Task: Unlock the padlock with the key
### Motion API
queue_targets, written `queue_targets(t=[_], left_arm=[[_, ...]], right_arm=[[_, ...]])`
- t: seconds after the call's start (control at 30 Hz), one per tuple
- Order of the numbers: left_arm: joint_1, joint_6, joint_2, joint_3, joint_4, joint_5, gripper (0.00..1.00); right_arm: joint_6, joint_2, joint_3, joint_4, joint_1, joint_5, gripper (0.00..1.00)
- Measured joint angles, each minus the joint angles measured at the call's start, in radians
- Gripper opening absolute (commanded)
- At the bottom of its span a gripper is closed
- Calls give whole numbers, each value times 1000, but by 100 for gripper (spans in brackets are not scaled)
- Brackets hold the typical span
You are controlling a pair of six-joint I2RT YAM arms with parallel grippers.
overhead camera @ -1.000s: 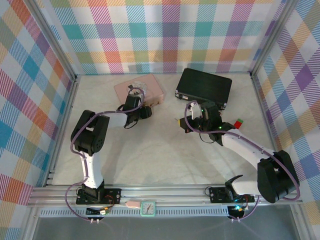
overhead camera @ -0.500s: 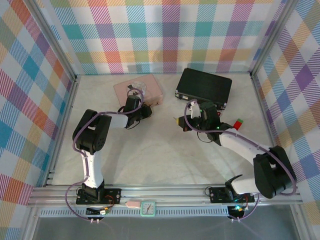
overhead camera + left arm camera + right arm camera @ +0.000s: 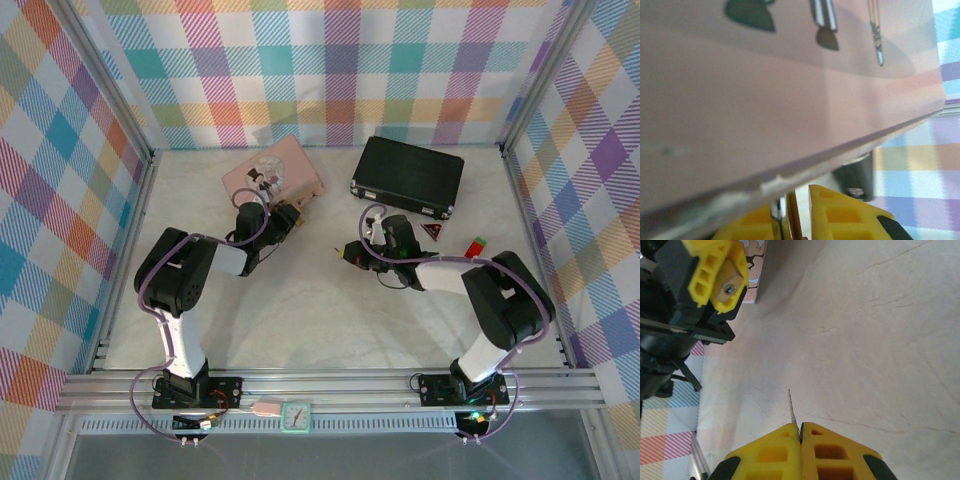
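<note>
My left gripper (image 3: pixel 796 207) is shut on the tiny brass padlock (image 3: pixel 791 217), whose silver shackle (image 3: pixel 777 214) shows between the yellow fingers. It is pressed right up under the edge of the pink box (image 3: pixel 765 90). In the right wrist view the padlock (image 3: pixel 728 288) faces me with its keyhole, held in the left gripper (image 3: pixel 720 275). My right gripper (image 3: pixel 801 429) is shut on the key (image 3: pixel 791 407), whose thin blade sticks out forward over the table. From above, the left gripper (image 3: pixel 287 212) sits by the pink box (image 3: pixel 285 165) and the right gripper (image 3: pixel 346 252) lies a short way to its right.
A black case (image 3: pixel 408 175) lies at the back right. A small red triangle (image 3: pixel 432 232) and a red-and-green piece (image 3: pixel 477 244) lie behind my right arm. Checked walls close in the table (image 3: pixel 300 320) on three sides.
The pink box has turned and tipped up at the left gripper's side. My right gripper has moved left and nearer the front with the key, its arm folding in.
</note>
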Motion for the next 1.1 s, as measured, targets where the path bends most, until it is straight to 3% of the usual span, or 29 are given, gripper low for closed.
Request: queue_targets(t=[0.13, 0.33, 1.1], left_arm=[[-24, -134, 35, -22, 184, 14, 0], [-77, -236, 58, -37, 301, 26, 0], [-104, -284, 59, -64, 357, 22, 0]], right_arm=[[82, 68, 14, 100, 13, -36, 0], [139, 110, 46, 199, 17, -66, 0], [145, 98, 79, 259, 17, -54, 0]])
